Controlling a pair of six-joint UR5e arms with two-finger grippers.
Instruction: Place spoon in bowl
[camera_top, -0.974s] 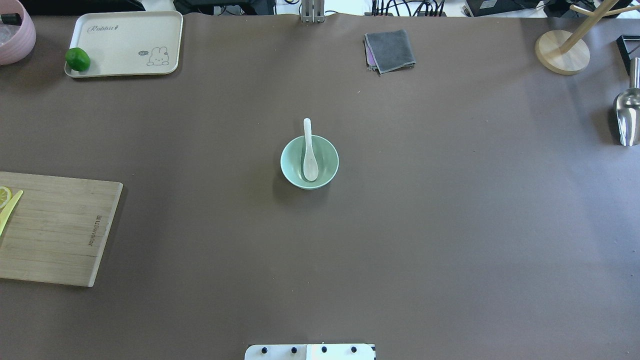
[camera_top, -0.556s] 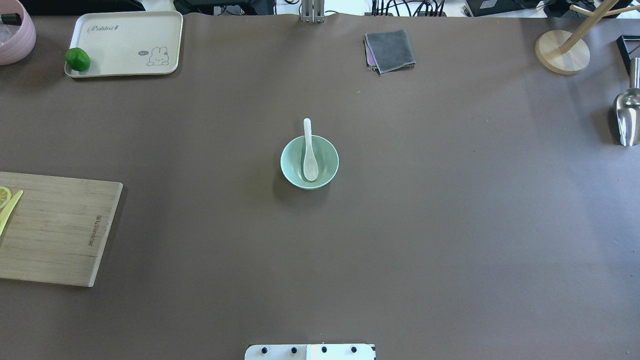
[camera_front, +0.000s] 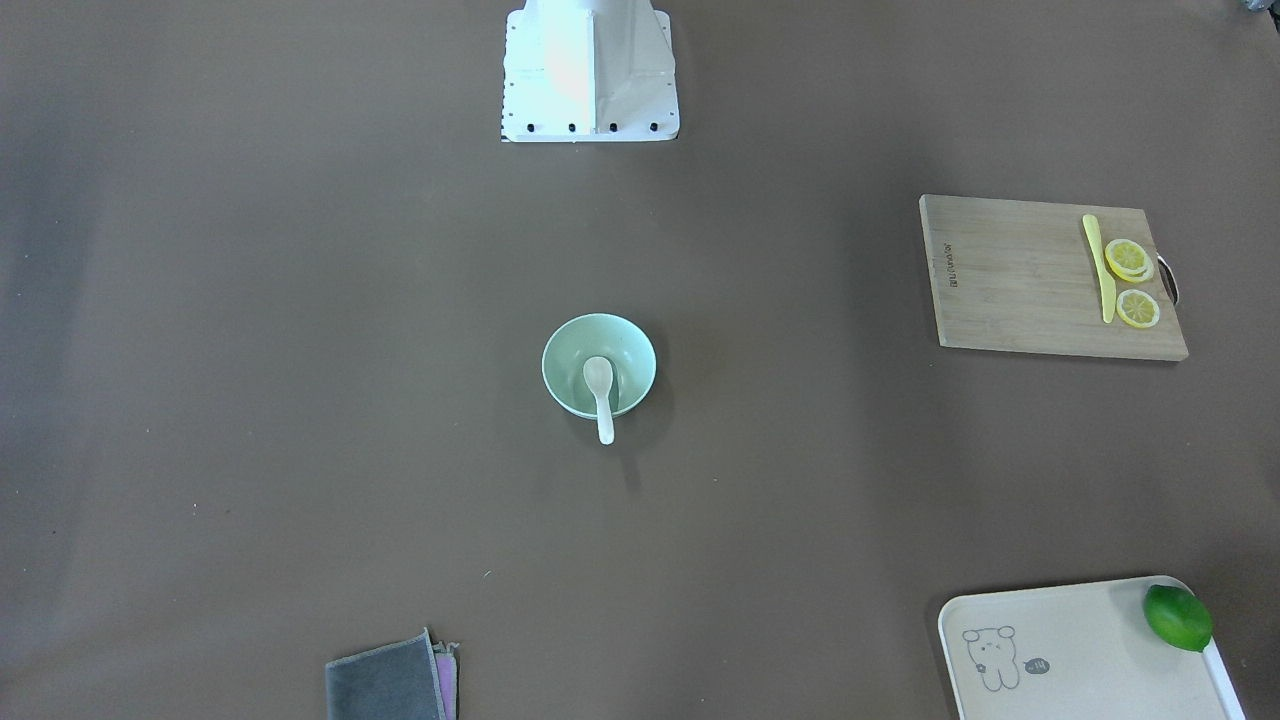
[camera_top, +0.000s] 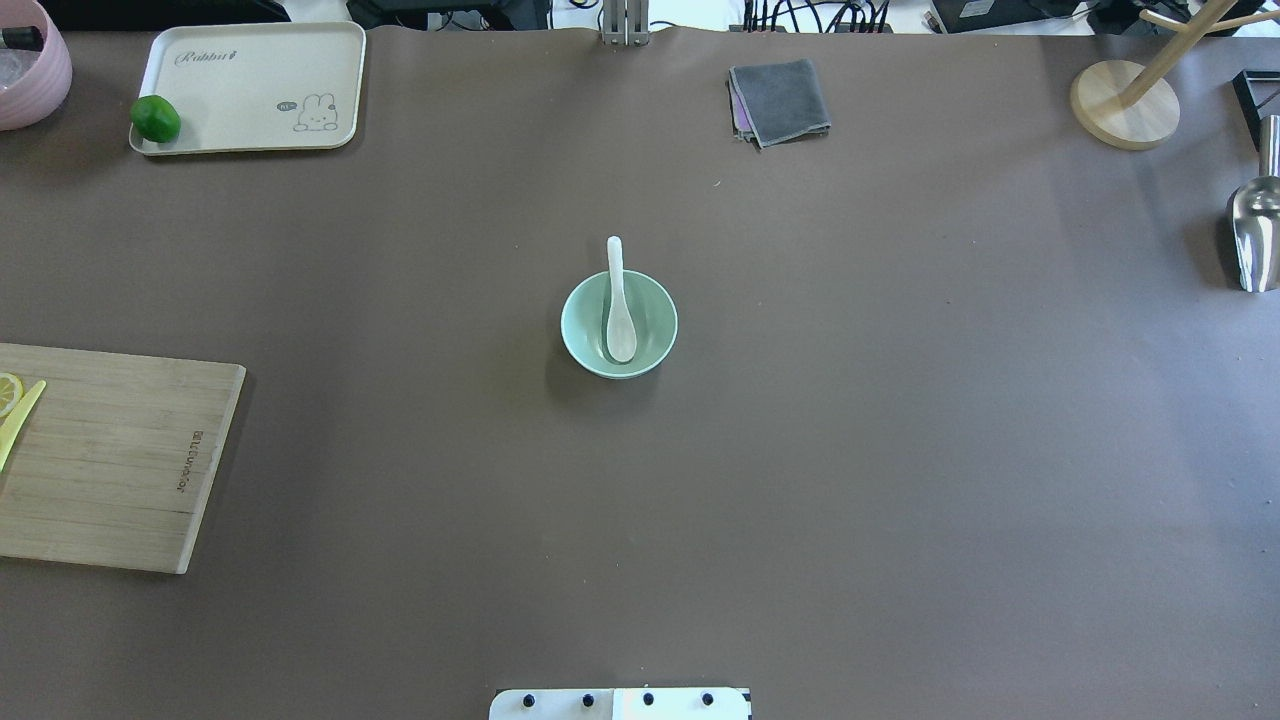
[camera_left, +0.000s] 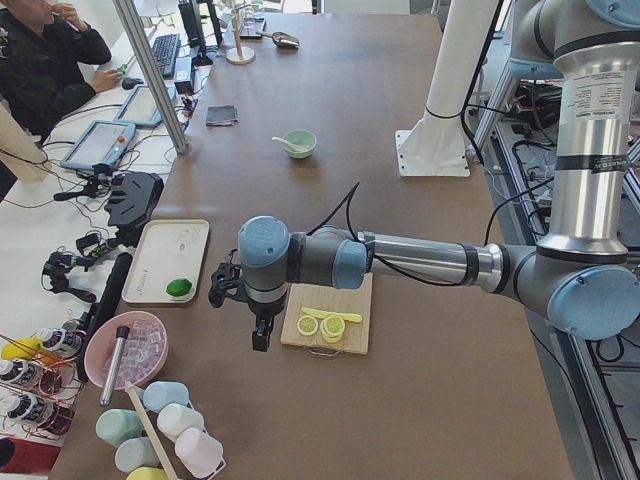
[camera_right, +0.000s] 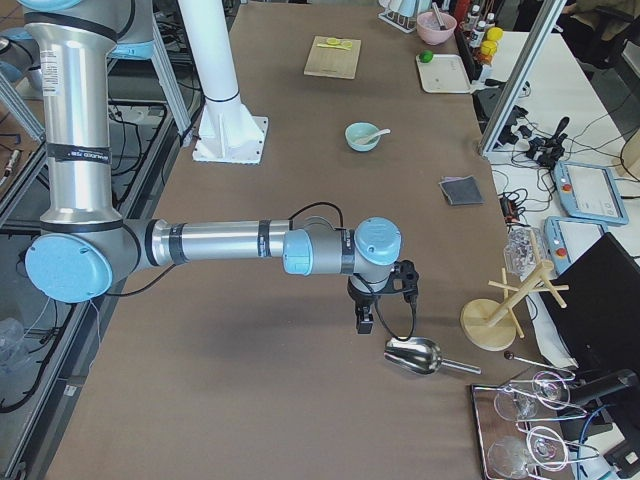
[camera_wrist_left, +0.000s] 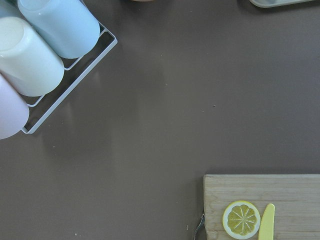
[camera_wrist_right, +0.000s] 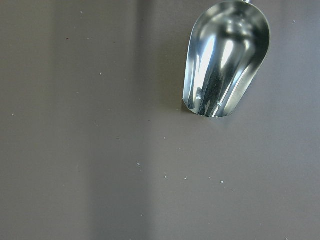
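Note:
The white spoon (camera_top: 620, 322) rests in the mint-green bowl (camera_top: 578, 340) at the table's middle, scoop down inside and handle leaning over the far rim. Both also show in the front view, spoon (camera_front: 600, 385) and bowl (camera_front: 565, 365). My left gripper (camera_left: 258, 338) shows only in the exterior left view, above the table beside the cutting board, far from the bowl. My right gripper (camera_right: 365, 322) shows in the exterior right view, next to a metal scoop, far from the bowl. I cannot tell whether either is open or shut.
A wooden cutting board (camera_top: 110, 460) with lemon slices and a yellow knife (camera_front: 1100, 270) lies at the left. A tray (camera_top: 250, 85) with a lime (camera_top: 155, 118), a grey cloth (camera_top: 780, 100), a wooden stand (camera_top: 1120, 105), a metal scoop (camera_wrist_right: 225, 65) and a cup rack (camera_wrist_left: 35, 55) line the edges.

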